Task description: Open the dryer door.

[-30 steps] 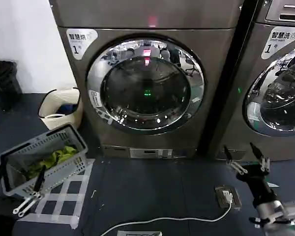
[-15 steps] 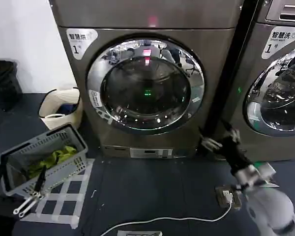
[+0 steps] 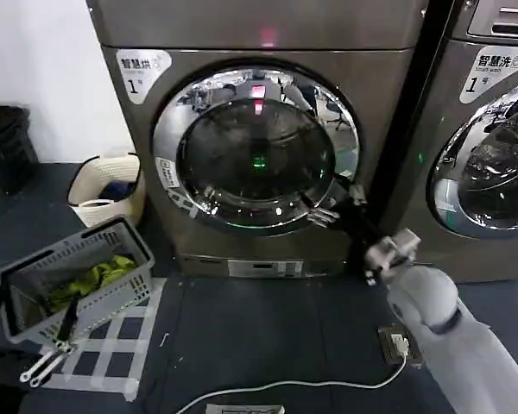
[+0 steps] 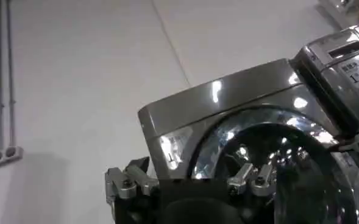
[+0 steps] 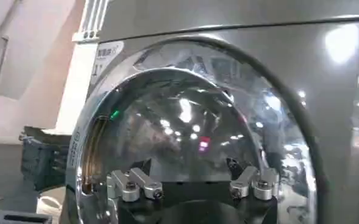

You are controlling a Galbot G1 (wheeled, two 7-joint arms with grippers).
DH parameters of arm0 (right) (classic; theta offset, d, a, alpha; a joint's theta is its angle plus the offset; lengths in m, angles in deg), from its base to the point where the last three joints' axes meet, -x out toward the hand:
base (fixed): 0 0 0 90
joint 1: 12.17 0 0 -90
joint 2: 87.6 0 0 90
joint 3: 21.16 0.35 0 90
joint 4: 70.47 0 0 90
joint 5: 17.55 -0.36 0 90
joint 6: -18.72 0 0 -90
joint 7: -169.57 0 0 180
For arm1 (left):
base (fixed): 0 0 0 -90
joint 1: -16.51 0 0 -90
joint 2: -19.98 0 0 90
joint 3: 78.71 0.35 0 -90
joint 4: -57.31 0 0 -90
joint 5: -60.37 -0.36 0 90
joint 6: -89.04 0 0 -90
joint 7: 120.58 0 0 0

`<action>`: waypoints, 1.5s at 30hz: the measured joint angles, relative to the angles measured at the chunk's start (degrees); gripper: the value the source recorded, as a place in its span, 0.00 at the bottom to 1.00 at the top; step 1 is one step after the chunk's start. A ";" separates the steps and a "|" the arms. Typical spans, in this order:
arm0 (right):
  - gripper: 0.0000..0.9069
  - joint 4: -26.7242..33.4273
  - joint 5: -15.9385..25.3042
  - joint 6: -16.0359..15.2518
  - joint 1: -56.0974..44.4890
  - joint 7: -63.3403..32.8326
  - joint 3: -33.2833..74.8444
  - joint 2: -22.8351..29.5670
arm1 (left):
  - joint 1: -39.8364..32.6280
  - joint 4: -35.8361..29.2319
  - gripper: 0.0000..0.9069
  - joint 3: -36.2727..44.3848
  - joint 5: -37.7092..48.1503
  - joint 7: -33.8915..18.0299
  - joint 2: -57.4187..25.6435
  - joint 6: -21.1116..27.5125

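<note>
The dryer (image 3: 268,34) has a brushed grey-bronze metal skin with a soft satin sheen. The dryer door (image 3: 255,148) wears a wide mirror-chrome ring, highly glossy, around smooth dark glass. At its four o'clock rim, the right pincer (image 3: 335,200) looks like matt black plastic with bare metal fittings. The basket (image 3: 73,285) is dull grey plastic lattice; the floor (image 3: 259,336) is matt dark carpet.

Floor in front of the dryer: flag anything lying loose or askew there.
A white cable trails loose across the dark floor to a small box, and the grey basket of green items sits tilted. The dryer door looks shut, with the right gripper at its rim.
</note>
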 joint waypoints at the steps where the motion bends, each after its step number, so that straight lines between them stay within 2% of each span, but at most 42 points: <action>1: 1.00 0.88 -0.06 0.00 1.24 0.03 -1.02 0.32 | 0.12 -0.05 1.00 -0.04 -0.01 0.06 0.00 -0.10; 23: 1.00 11.93 -1.46 -0.50 15.97 1.57 -14.89 5.74 | 0.19 -1.76 1.00 0.36 -0.88 0.65 0.73 0.20; 45: 1.00 17.09 -1.19 -1.31 19.73 1.83 -19.50 10.91 | 0.01 -2.20 1.00 1.13 -1.81 0.96 1.65 0.22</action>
